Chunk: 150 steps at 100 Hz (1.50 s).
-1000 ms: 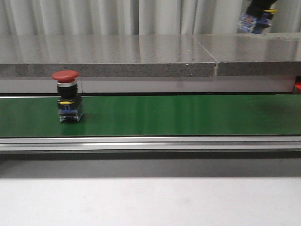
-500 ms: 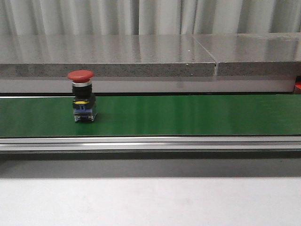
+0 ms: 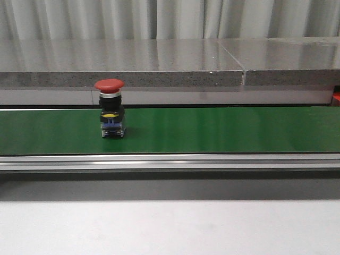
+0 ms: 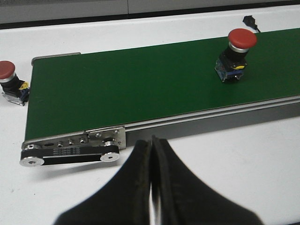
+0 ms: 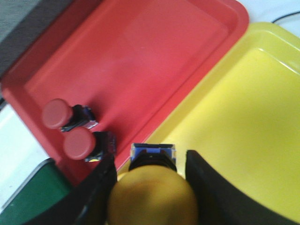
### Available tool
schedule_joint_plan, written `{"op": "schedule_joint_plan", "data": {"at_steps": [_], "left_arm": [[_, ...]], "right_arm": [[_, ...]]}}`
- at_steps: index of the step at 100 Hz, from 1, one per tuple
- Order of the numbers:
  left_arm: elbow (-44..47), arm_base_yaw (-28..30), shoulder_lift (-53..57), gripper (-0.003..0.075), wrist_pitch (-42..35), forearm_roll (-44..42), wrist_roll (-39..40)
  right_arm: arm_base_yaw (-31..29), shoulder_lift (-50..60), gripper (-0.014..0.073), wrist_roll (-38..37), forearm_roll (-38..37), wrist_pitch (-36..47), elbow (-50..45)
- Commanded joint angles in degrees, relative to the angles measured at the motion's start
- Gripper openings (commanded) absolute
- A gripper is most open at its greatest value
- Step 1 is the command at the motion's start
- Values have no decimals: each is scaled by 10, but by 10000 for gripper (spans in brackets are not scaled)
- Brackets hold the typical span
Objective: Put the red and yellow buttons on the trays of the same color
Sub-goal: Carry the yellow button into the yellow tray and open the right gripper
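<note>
Closest to us in the right wrist view, our right gripper (image 5: 147,176) holds a yellow mushroom-headed push button (image 5: 152,199) between its dark fingers (image 5: 93,192), cap toward the camera and blue-and-black base (image 5: 153,157) pointing down. It hangs over the seam where the glossy yellow plastic tray (image 5: 243,140) meets the glossy red plastic tray (image 5: 136,56), which we judge to be a carry on the way to the yellow side, since colour must match. Two red-capped buttons (image 5: 70,129) lie tipped on their sides in the near corner of the red tray, touching or nearly so, apparently where sorted pieces are released. Our left gripper (image 4: 152,183) hovers above the white tabletop (image 4: 211,178) just beside the belt's roller end, jaws pressed together with nothing between them, seemingly waiting. On the green conveyor belt (image 3: 223,130) a red mushroom-headed button (image 3: 110,109) stands upright on its black body, well apart from either gripper, being brought along for pickup, we suppose. Beyond the belt's end, a further red-capped button (image 4: 10,83) rests on the table. Farthest back, the grey speckled stone ledge (image 3: 159,69) runs beneath pale curtains (image 3: 170,18).
</note>
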<state>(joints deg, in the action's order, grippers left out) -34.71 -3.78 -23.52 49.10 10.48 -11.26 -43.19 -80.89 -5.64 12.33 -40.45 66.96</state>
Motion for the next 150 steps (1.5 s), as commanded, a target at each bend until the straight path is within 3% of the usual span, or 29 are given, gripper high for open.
{"op": "schedule_joint_plan", "data": {"at_steps": [1,76,86,98,108,115,150], "left_arm": [[-16,-4,-2,-21,-36,14,0],[-16,-4,-2,-21,-36,14,0],[-16,-4,-2,-21,-36,14,0],[-16,-4,-2,-21,-36,14,0],[-16,-4,-2,-21,-36,14,0],[-16,-4,-2,-21,-36,14,0],[-16,-4,-2,-21,-36,14,0]], "right_arm": [[-10,-10,-13,-1,6,35,13],[-10,-175,0,-1,-11,82,13],[-10,-181,123,-1,-11,80,13],[-10,-182,435,-1,-11,83,13],[-10,-181,601,-1,-11,83,15],[-10,-178,633,-1,-11,82,15],[-10,-115,633,-1,-30,76,15]]}}
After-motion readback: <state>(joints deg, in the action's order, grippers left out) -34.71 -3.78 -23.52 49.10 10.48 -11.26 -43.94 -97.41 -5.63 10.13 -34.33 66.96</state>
